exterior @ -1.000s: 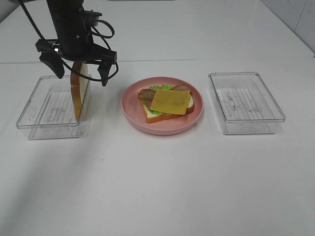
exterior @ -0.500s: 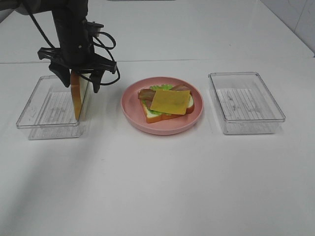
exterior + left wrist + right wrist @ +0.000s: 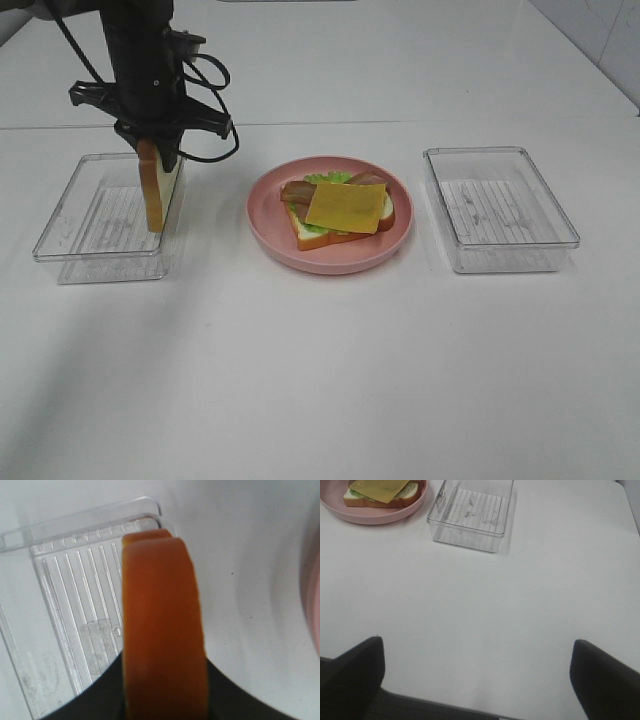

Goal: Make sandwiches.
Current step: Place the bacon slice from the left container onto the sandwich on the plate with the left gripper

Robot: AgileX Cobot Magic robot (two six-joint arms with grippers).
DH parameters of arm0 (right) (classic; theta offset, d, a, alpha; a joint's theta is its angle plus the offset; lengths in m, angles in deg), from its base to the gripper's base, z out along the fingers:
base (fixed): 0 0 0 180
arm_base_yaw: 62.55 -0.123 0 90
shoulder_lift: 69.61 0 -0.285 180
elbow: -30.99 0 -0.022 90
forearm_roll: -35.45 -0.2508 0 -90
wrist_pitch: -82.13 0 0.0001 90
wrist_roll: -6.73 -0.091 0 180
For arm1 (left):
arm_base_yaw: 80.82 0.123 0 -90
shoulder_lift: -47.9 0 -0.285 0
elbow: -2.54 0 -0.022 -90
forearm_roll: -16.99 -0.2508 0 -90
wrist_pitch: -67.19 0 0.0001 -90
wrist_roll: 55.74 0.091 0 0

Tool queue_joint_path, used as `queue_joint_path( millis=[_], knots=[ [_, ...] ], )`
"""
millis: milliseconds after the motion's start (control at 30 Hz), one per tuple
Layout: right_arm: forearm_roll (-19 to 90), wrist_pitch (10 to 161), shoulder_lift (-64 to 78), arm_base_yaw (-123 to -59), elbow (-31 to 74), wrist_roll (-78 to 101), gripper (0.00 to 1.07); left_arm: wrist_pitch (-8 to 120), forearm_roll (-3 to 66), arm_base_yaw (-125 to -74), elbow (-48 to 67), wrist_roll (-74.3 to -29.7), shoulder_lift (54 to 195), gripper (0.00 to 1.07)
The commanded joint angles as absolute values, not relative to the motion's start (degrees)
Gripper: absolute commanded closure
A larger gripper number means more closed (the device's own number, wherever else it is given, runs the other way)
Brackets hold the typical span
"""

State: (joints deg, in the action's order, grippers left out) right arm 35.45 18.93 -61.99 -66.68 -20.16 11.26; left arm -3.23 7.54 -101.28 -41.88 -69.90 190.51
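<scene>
Standing on edge in the left tray [image 3: 75, 222], one bread slice [image 3: 153, 195] is seen upright, long axis vertical, crust edge up, broad faces turned left and right. It is set against the tray's right wall. The left gripper [image 3: 150, 148] is closed narrowly on the slice's top edge; in the left wrist view the orange crust [image 3: 162, 625] fills the gap between the dark fingers [image 3: 100, 692]. The right gripper [image 3: 477, 680] is held wide and grips nothing, well clear above bare table [image 3: 330, 380]. One pink plate [image 3: 270, 232] lies at centre, carrying one open stack: one bread slice, lettuce [image 3: 320, 178], bacon [image 3: 297, 190], and one cheese square [image 3: 346, 207] on top. Two clear trays are counted; the right tray [image 3: 500, 205] holds nothing.
</scene>
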Motion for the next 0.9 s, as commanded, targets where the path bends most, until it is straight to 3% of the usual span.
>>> queue_joint_path(
  millis=[33,500,600,800,867,900],
  knots=[
    [35.5,19.2,-64.1,-66.4,-20.2,11.5,0.1,-8.2,7.9,-101.5,-42.9,-69.7,187.4,1.07],
    [35.5,19.2,-64.1,-66.4,-20.2,11.5,0.1,-6.0,9.9,-101.6,-43.9,-68.9,175.9,1.07],
    [35.5,19.2,-64.1,-66.4,-20.2,11.5,0.1,-2.8,17.0,-101.6,-43.9,-63.4,175.2,1.07],
    [35.5,19.2,-64.1,-66.4,-20.2,11.5,0.11,0.7,28.6,-101.6,-43.9,-59.6,175.5,1.07],
    [35.5,19.2,-64.1,-66.4,-20.2,11.5,0.11,3.8,36.2,-101.6,-43.9,-56.8,176.1,1.07],
    [35.5,19.2,-64.1,-66.4,-20.2,11.5,0.11,3.8,36.2,-101.6,-43.9,-56.8,176.1,1.07]
  ],
)
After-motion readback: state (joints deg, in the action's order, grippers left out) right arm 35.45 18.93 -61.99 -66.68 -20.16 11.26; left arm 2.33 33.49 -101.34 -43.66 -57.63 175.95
